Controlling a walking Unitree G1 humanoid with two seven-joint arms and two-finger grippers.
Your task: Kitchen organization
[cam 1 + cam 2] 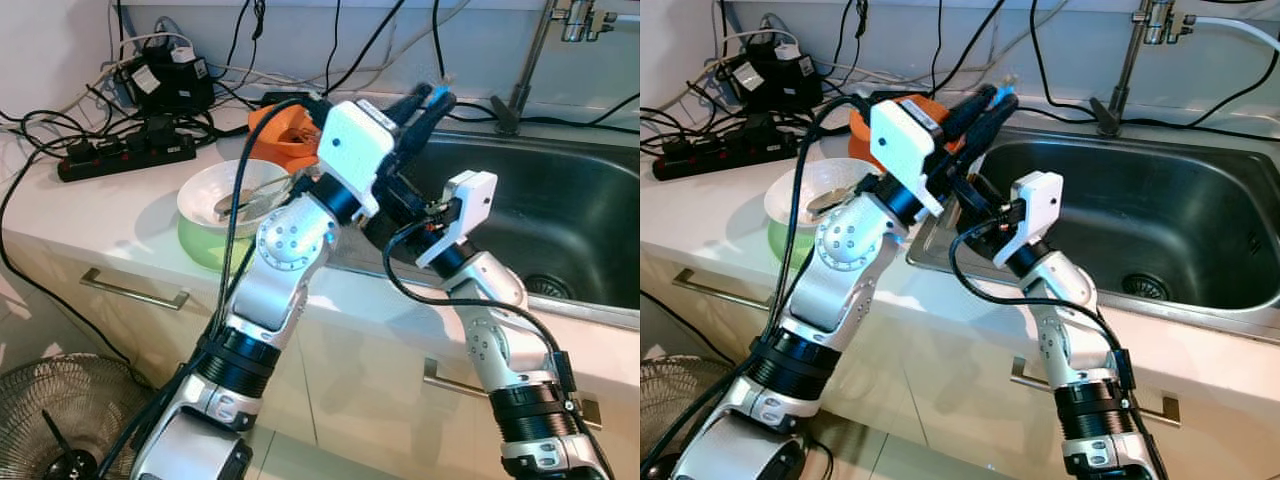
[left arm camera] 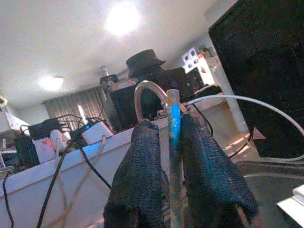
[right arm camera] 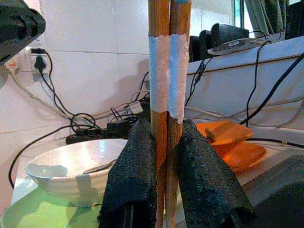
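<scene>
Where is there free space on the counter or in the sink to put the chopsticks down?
The sink basin is bare around the drain. The counter strip in front of the white bowl is also free. Behind the bowl it is crowded: orange dishes, power strip and cables.

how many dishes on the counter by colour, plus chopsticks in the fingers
white bowl: 1
green bowl, under the white one: 1
orange dishes, stacked: 2
chopsticks, a taped pair clamped by both grippers, left and right: 2
total: 6
</scene>
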